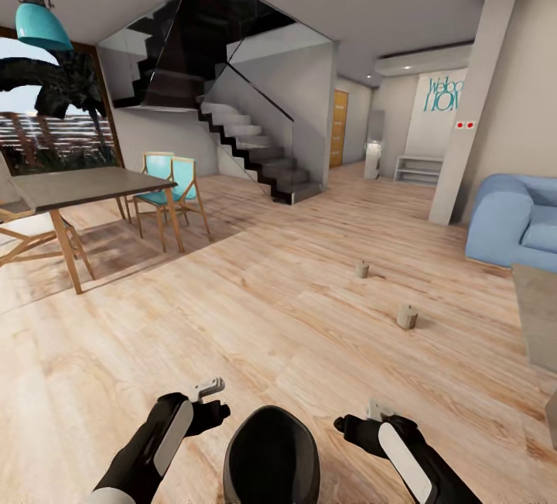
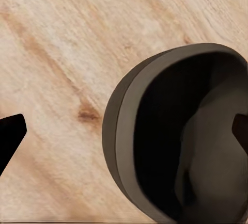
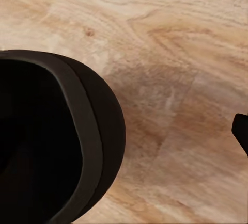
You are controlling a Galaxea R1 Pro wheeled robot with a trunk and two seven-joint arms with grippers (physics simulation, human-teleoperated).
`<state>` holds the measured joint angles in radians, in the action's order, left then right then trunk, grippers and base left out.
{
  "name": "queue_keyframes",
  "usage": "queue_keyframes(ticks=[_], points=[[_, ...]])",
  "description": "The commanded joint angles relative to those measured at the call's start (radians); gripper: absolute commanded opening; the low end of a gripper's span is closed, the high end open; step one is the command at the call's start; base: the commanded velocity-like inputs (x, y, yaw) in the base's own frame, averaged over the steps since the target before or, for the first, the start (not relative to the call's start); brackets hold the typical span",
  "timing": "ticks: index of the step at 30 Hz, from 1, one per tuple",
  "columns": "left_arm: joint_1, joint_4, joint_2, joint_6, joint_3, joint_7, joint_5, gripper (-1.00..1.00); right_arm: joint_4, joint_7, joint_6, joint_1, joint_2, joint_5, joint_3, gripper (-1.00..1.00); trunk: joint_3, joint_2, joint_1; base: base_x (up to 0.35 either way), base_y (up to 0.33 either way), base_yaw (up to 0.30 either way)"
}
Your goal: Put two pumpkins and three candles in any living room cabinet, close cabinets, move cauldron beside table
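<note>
Two candles stand upright on the wooden floor ahead of me to the right: a nearer stubby tan candle [image 1: 407, 317] and a farther one [image 1: 362, 269]. Both arms are held low near my trunk [image 1: 271, 454], well short of the candles. My left gripper [image 1: 210, 402] is open with nothing in it; the left wrist view shows a black fingertip [image 2: 11, 131] wide apart from the other. My right gripper [image 1: 362, 419] also looks open and empty, with one fingertip [image 3: 241, 130] over bare floor. The pumpkins and cabinet are out of view; the cauldron is just ahead of my trunk.
A dark dining table [image 1: 85, 185] with wooden and teal chairs [image 1: 166, 194] stands at the left. A staircase [image 1: 255, 152] rises at the back. A blue sofa [image 1: 514, 221] and a white pillar [image 1: 472, 109] are at the right. A flat grey-tan surface [image 1: 538, 318] runs along the right edge.
</note>
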<state>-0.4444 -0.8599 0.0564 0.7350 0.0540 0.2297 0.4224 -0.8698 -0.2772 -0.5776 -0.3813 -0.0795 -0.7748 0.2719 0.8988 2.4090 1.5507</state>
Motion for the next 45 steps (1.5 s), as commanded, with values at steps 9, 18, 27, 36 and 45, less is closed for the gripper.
queue_keyframes(ticks=[9, 18, 27, 36, 45], points=[[-0.012, 0.005, 0.006, 0.003, 0.003, 0.025, 0.012, 1.00, 0.000, 0.042, -0.001, -0.001, 0.001, -0.009, 0.005, 1.00, 0.029, 0.064, 0.034, 0.000, 0.000, 0.000], [-0.013, 0.005, 0.007, 0.001, 0.003, 0.024, 0.012, 1.00, 0.000, 0.044, 0.009, -0.002, 0.004, -0.008, 0.017, 1.00, 0.061, 0.092, 0.052, 0.000, 0.000, 0.000], [-0.013, 0.005, 0.006, 0.002, 0.002, 0.021, 0.014, 1.00, 0.108, 0.126, 0.009, -0.066, 0.043, -0.009, 0.021, 1.00, 0.096, 0.094, 0.056, 0.000, 0.000, 0.000], [-0.013, 0.006, 0.006, 0.002, 0.001, 0.020, 0.016, 1.00, 0.172, 0.202, 0.013, -0.088, 0.054, -0.006, 0.026, 1.00, 0.131, 0.096, 0.060, 0.000, 0.000, 0.000], [-0.013, 0.028, 0.008, -0.006, 0.003, 0.020, 0.012, 1.00, 0.172, 0.211, 0.027, -0.088, 0.056, 0.017, 0.044, 1.00, 0.162, 0.098, 0.063, 0.000, 0.000, 0.000]])
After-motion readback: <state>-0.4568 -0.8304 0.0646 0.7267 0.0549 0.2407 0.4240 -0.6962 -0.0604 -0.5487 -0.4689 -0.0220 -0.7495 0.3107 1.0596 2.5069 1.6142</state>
